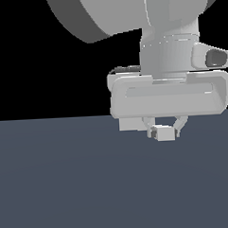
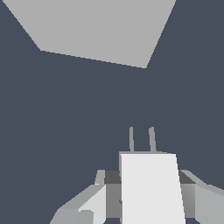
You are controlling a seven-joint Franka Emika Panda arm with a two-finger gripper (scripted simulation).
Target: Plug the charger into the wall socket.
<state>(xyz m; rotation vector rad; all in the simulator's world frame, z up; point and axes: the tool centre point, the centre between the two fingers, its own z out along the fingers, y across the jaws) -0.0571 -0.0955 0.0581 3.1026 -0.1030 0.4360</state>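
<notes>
- Progress check: the pickup part looks done. I've got the charger [image 1: 164, 132] clamped between my fingers, gripper [image 1: 164, 130] closed down to the block's width, one finger pressed on each side of it.
- In the exterior view the charger hangs right under my hand, and as far as I can tell it's off the dark floor [image 1: 67, 184], not resting on it. There's a small grey box just beside it on that view's left, tucked under my palm; can't tell what that is.
- Wrist view: the charger [image 2: 151, 188] sits dead centre between the jaws, sticking out past the fingertips, with its two thin prongs [image 2: 141, 139] pointing away from me.
- The wall socket [image 2: 98, 30] is out ahead of those prongs, well apart from them. Nothing touching yet. I only see part of the panel, cut off at the picture's edge, and I can't make out any hole in it from here.
- What's left, I reckon: close the gap, line the prongs up with the socket's middle, then push in. The prongs seem offset from where the panel sits, so some sideways correction is probably needed first.
</notes>
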